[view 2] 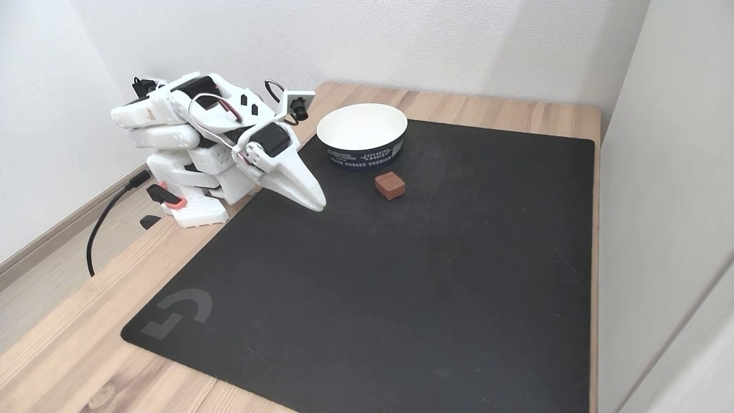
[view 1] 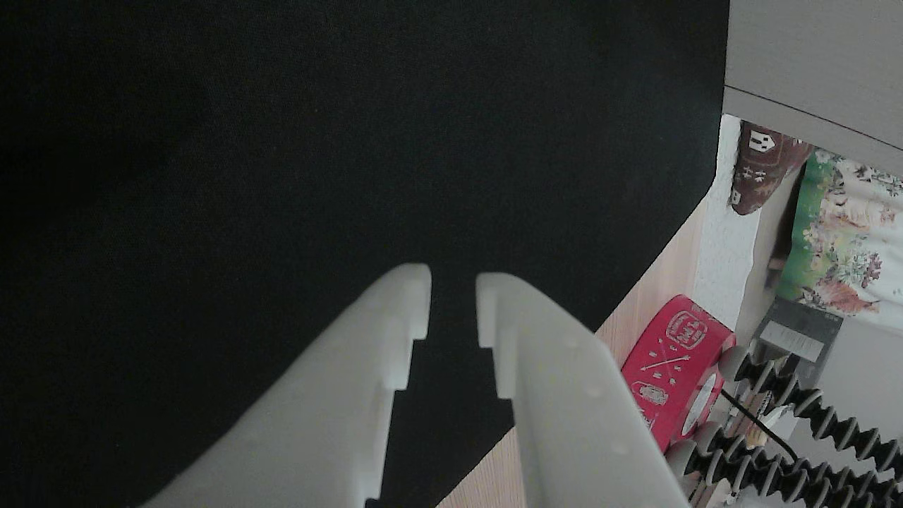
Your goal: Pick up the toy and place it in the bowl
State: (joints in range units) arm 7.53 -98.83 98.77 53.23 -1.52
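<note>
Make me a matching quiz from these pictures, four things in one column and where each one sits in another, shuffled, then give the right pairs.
Things:
1. toy
2. bowl
3. end effector
4. red roll

Places:
A. on the wooden table past the mat's edge, in the other view
B. near the left edge of the black mat, tips low over it, holding nothing, in the fixed view
C. on the mat just in front of the bowl, apart from it
D. at the mat's far edge, empty

Pairs: 1-C, 2-D, 3-B, 4-A
</note>
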